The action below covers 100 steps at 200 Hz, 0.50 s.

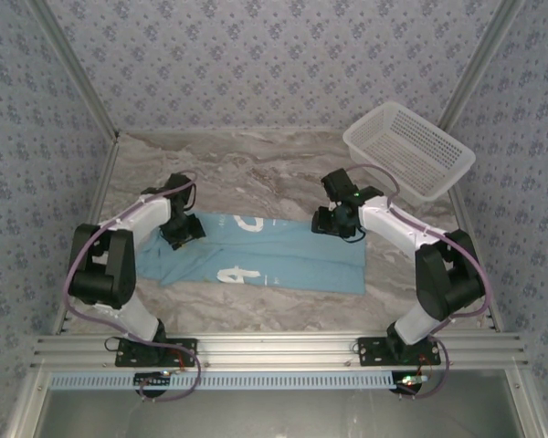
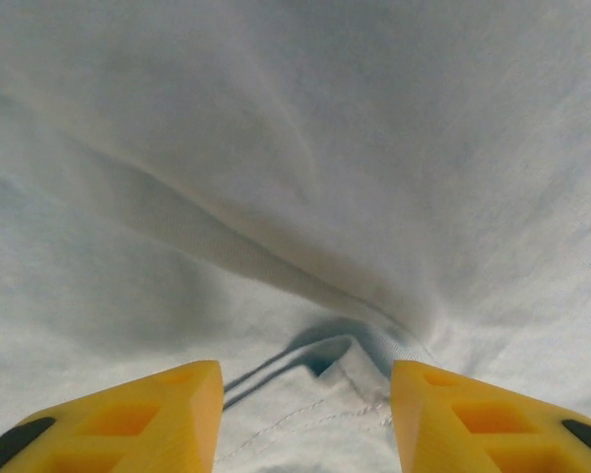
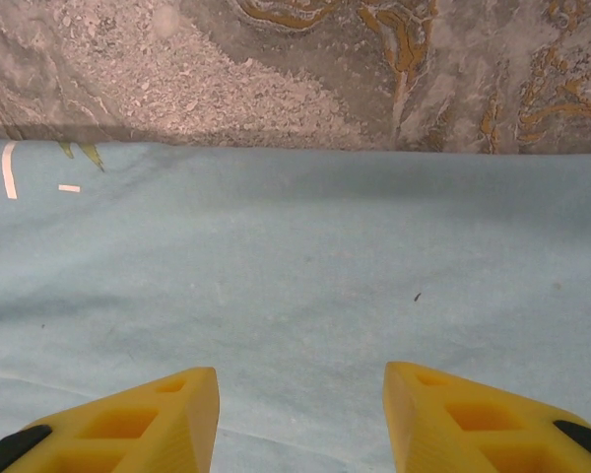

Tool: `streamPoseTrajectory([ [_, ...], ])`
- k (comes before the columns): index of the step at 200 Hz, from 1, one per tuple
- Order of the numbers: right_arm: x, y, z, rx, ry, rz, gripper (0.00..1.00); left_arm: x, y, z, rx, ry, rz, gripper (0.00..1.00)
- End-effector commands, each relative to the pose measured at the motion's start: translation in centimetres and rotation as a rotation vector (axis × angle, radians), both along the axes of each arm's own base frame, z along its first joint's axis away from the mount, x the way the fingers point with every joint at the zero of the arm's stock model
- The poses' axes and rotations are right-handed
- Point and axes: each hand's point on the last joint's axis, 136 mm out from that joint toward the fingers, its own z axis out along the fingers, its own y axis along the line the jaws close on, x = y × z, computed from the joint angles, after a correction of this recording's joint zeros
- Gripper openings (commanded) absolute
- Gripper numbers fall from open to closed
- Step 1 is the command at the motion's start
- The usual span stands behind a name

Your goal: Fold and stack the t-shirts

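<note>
Since the t-shirt (image 1: 265,260) lay mid-table (image 1: 256,173) as a band running left-right, the left gripper (image 1: 183,230) sat over its left end and the right gripper (image 1: 333,222) over its far right edge, both jaws part-open, holding nothing.

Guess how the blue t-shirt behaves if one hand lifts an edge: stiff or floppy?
Likely floppy: the t-shirt lies flat on the table, and its cloth bunches into a soft ridge ahead of the left hand. Probably light: the cloth looks thin. Pushed, it would likely wrinkle rather than slide whole.
</note>
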Motion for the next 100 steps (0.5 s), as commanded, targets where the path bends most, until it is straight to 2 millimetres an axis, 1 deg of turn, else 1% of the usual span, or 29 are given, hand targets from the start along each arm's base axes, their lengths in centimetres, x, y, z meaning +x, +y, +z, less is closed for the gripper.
streamPoseTrajectory([
  [1,-1.0,-0.2,0.5,0.001,-0.002,0.016,0.49,-0.1,-0.8,-0.9,-0.041,0.018,0.006,0.42],
  [12,-1.2,-0.3,0.5,0.002,-0.003,0.017,0.49,-0.4,-1.0,-1.2,-0.047,0.023,0.004,0.36],
  [26,-1.3,-0.3,0.6,0.001,-0.005,0.016,0.49,-0.8,-1.0,-1.3,-0.049,0.029,0.005,0.22],
  [39,-1.5,-0.5,0.4,-0.002,-0.001,0.015,0.49,-1.1,-1.2,-0.6,-0.05,0.02,0.013,0.1],
  [49,-1.5,-0.5,0.5,-0.003,-0.003,0.016,0.49,-1.6,-1.3,0.1,-0.05,0.011,0.022,0.04],
  [62,-1.5,-0.5,0.5,-0.001,-0.005,0.015,0.49,-2.5,-1.6,1.0,-0.058,0.012,0.03,0.0],
  [76,-1.4,-0.5,0.5,0.001,-0.006,0.016,0.49,-3.9,-2.1,1.8,-0.062,0.035,0.037,0.0],
  [100,-1.2,-0.3,0.8,0.009,-0.016,0.018,0.49,-6.6,-2.8,2.4,-0.083,0.081,0.087,0.0],
])
